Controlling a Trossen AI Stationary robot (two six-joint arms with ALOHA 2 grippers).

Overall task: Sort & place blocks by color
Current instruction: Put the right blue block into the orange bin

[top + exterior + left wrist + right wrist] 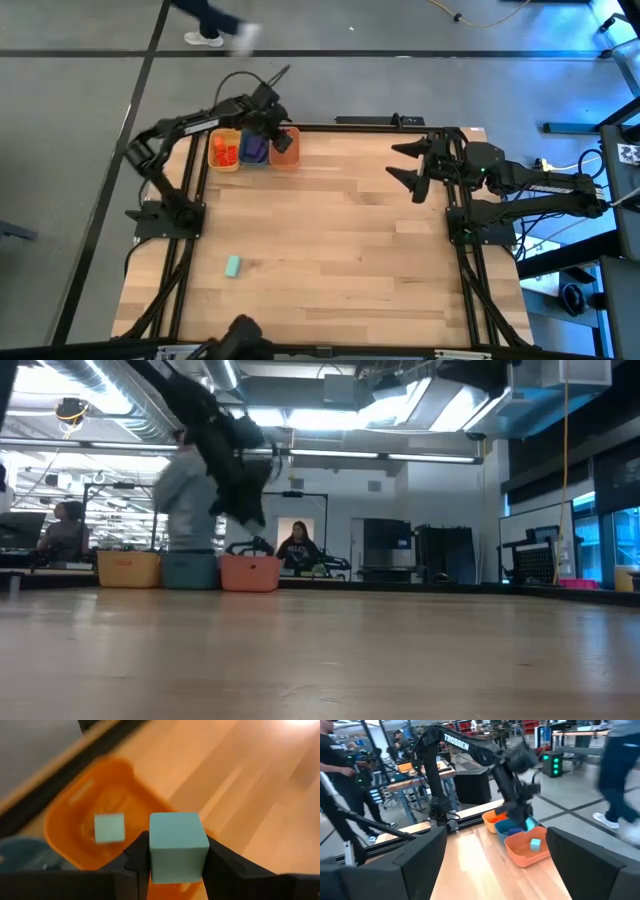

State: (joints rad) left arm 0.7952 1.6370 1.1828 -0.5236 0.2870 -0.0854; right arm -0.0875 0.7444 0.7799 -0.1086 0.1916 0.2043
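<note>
My left gripper hangs over the orange tub at the table's far left and is shut on a mint-teal cube. A second mint cube lies inside that tub and also shows in the right wrist view. A mint bar lies flat on the table near its left front. Orange-red blocks fill the yellow tub and purple blocks the blue tub. My right gripper waits open at the table's far right. My left gripper pinches the mint-teal cube between its two fingers, one on each of two opposite side faces. The fingers point down at it from above. The cube is lifted clear, upright, directly over the orange tub's opening.
The three tubs stand side by side along the far edge: yellow, blue, orange. Bare wooden tabletop spreads between the arms. People stand and walk in the room beyond the table.
</note>
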